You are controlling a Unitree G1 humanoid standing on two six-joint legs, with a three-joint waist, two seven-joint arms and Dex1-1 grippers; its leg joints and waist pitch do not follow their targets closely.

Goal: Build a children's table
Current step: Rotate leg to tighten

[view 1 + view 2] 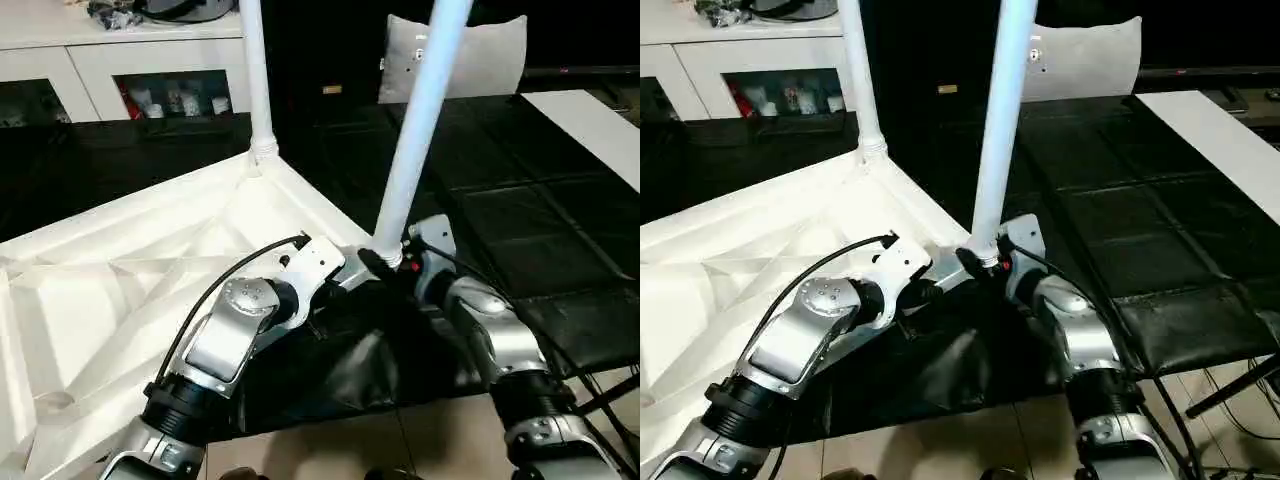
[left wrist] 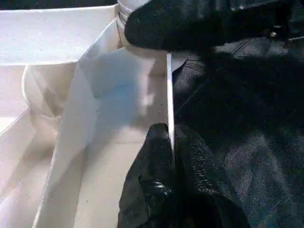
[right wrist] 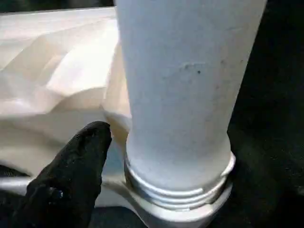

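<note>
At the far left of the head views, the white table top (image 1: 120, 290) lies upside down with its ribbed underside up, resting on a black padded surface (image 1: 560, 250) and reaching toward the middle; behind it stands a white cabinet (image 1: 120, 60) with small items on its shelf; at the top's far corner a first leg (image 1: 256, 80) stands upright in its round socket; nearer, the left end effector (image 2: 172, 156) is pinched on the thin side wall of the top, one black finger on each face of the wall, as the left wrist view shows; just beside it, at the near right corner, a second leg (image 1: 415, 140) rises from its corner socket (image 3: 180, 199), leaning slightly rightward toward its upper end, with thread rings visible at its base in the right wrist view; the right end effector (image 1: 385, 262) sits at the base of this leg, one black finger (image 3: 71, 175) just beside the tube, though whether it is clamped on the leg cannot be told; farther right and behind, a grey-white cushion (image 1: 490, 55) stands upright, and a white board (image 1: 590, 125) lies at the right edge.
</note>
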